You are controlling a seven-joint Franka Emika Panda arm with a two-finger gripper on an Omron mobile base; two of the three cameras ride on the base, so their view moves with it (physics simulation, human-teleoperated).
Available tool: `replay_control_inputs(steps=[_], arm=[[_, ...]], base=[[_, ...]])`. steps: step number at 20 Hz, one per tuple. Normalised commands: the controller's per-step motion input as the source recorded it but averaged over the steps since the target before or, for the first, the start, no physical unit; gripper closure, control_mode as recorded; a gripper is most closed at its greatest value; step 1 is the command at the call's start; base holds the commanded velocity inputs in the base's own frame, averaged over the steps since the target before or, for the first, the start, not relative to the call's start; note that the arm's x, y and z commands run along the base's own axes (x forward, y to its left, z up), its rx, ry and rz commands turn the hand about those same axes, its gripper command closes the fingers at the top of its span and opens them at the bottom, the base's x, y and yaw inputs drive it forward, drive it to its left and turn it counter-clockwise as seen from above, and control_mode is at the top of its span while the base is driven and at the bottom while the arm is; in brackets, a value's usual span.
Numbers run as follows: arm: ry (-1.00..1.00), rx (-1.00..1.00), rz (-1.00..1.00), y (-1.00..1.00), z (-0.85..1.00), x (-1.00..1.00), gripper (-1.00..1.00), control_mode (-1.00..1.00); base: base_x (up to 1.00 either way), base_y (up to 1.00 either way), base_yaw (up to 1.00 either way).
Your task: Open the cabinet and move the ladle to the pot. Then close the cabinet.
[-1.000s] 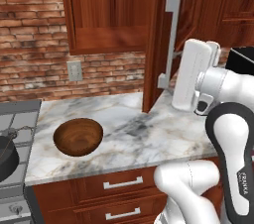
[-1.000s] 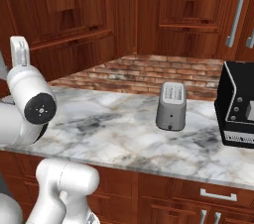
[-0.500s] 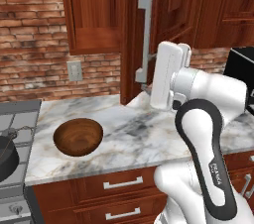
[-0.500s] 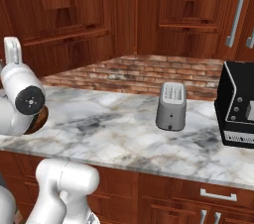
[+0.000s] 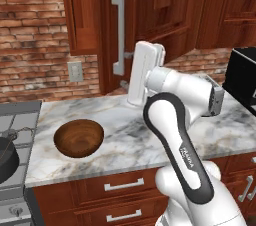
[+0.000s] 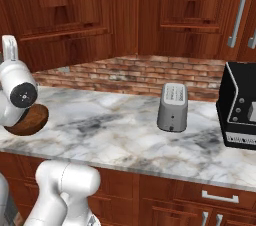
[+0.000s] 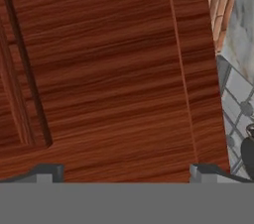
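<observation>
Reddish-brown grained cabinet (image 5: 135,15), silver handle (image 5: 118,32), brown wooden bowl (image 5: 79,138), seemingly near-black pot (image 5: 6,156)

A red brick wall (image 5: 35,35) runs behind a white-and-grey marble counter (image 5: 120,137), with a pale outlet plate (image 5: 75,71) set into the brick at the left. Reddish-brown wooden drawers (image 5: 120,186) with short silver handles sit under the counter. A grey stovetop (image 5: 17,120) adjoins the counter's left end. A brown wooden bowl (image 5: 79,137) rests near that end. Farther right stand a silver toaster (image 6: 173,106) and a black appliance (image 6: 241,105). Dark wood panelling (image 6: 125,10) fills the far corner.
</observation>
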Motion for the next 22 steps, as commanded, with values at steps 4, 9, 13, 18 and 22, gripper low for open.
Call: replay_control_inputs(steps=[4, 9, 13, 18, 22], arm=[[0.0, 0.01, 0.0, 0.06, -0.16, 0.51, -1.0, -1.0], [0.0, 0.02, 0.0, 0.01, -0.21, 0.51, -1.0, -1.0], [0.01, 0.02, 0.0, 0.0, -0.31, 0.38, -1.0, -1.0], [0.01, 0.0, -0.02, 0.15, -0.36, 0.54, -1.0, -1.0], [0.0, 0.0, -0.04, 0.18, -0.2, 0.63, -1.0, -1.0]], base=[[0.0, 0.0, 0.0], [0.0, 0.0, 0.0], [0.0, 0.0, 0.0], [0.0, 0.0, 0.0], [0.0, 0.0, 0.0]])
